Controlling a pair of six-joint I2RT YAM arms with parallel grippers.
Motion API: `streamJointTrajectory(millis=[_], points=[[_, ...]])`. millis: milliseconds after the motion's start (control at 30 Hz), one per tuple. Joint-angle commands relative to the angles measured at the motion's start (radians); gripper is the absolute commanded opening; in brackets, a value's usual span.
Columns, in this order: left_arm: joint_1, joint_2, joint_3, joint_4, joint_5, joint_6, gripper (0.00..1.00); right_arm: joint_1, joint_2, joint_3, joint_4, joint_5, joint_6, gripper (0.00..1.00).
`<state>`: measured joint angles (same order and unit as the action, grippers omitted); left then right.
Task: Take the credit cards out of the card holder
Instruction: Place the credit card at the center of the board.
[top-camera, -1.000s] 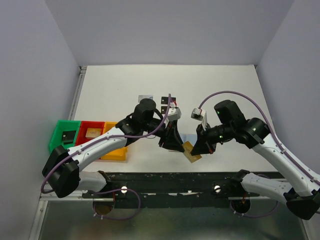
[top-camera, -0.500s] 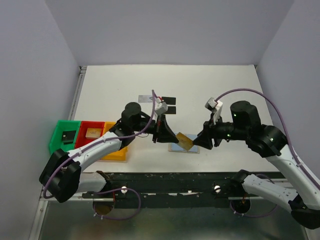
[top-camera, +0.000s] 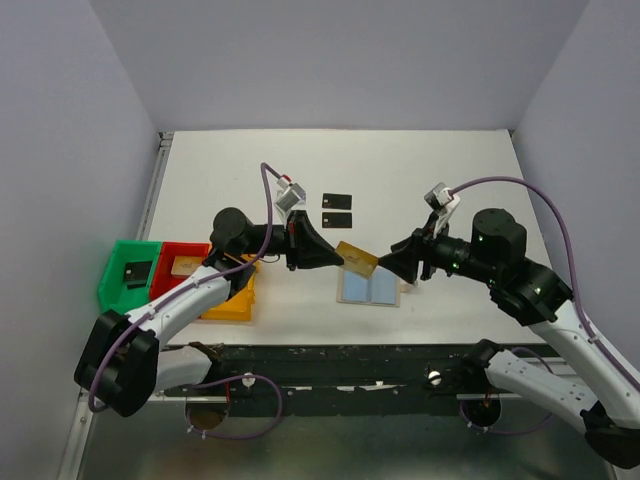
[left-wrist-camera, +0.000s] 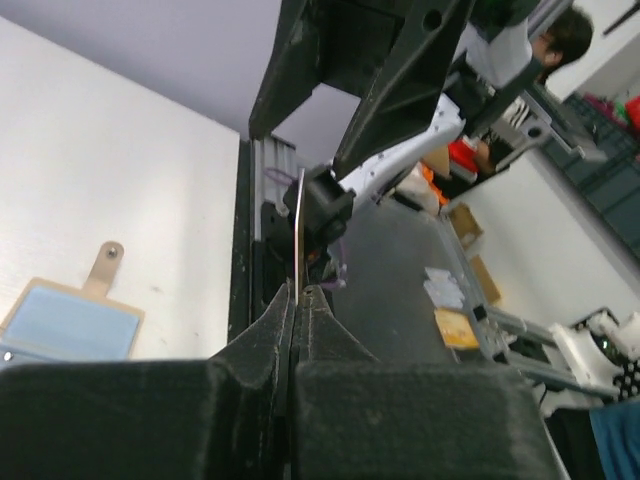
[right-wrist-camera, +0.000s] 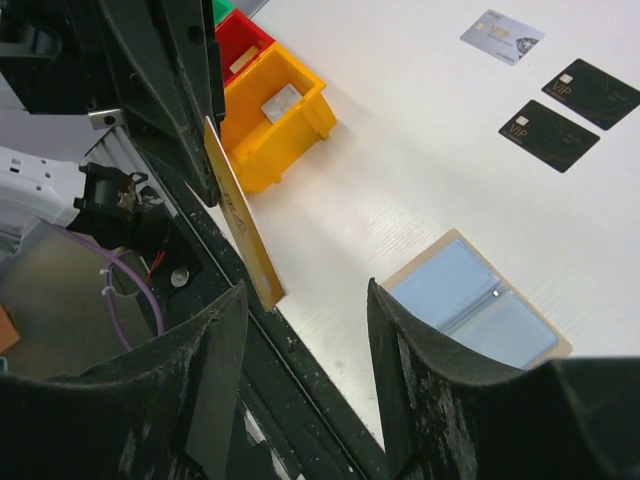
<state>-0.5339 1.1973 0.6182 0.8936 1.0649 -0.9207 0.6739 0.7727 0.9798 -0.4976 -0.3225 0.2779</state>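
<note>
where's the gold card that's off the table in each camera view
Top external: the gold card is at centre, pinched by the left gripper, just up-picture of the card holder.
Left wrist: the gold card is edge-on, a thin upright line at centre.
Right wrist: the gold card is a slanted strip left of centre.
Shared landmark: the open card holder, lower left and lower right in the wrist views.

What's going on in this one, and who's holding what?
The left gripper holds a gold card in the air, jaws shut on it. The right gripper sits just across from that card with its jaws open, holding nothing. The card holder lies open on the table below them, blue-grey inside facing up, with no card visible in it. Two black cards and a silver card lie farther back.
</note>
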Motion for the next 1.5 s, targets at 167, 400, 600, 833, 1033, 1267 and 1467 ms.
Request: streamJointTrajectory(millis=[167, 400, 600, 833, 1033, 1267, 1467], points=[[-0.119, -0.029, 0.323, -1.029, 0.103, 0.702, 0.00, -0.002, 0.066, 0.111, -0.111, -0.141, -0.091, 0.59], [-0.210, 0.077, 0.468, -1.238, 0.056, 0.847, 0.00, -0.002, 0.132, 0.143, -0.154, -0.288, -0.112, 0.58], [-0.227, 0.122, 0.537, -1.314, 0.038, 0.898, 0.00, 0.000, 0.149, 0.151, -0.203, -0.361, -0.146, 0.54], [-0.229, 0.143, 0.554, -1.322, 0.041, 0.905, 0.00, -0.002, 0.172, 0.145, -0.252, -0.406, -0.172, 0.52], [-0.247, 0.151, 0.563, -1.300, 0.043, 0.890, 0.00, 0.000, 0.198, 0.135, -0.240, -0.391, -0.166, 0.50], [-0.265, 0.163, 0.572, -1.311, 0.038, 0.898, 0.00, 0.000, 0.231, 0.137, -0.216, -0.408, -0.158, 0.38], [-0.270, 0.163, 0.571, -1.303, 0.017, 0.899, 0.00, 0.000, 0.249, 0.120, -0.213, -0.447, -0.145, 0.00]])
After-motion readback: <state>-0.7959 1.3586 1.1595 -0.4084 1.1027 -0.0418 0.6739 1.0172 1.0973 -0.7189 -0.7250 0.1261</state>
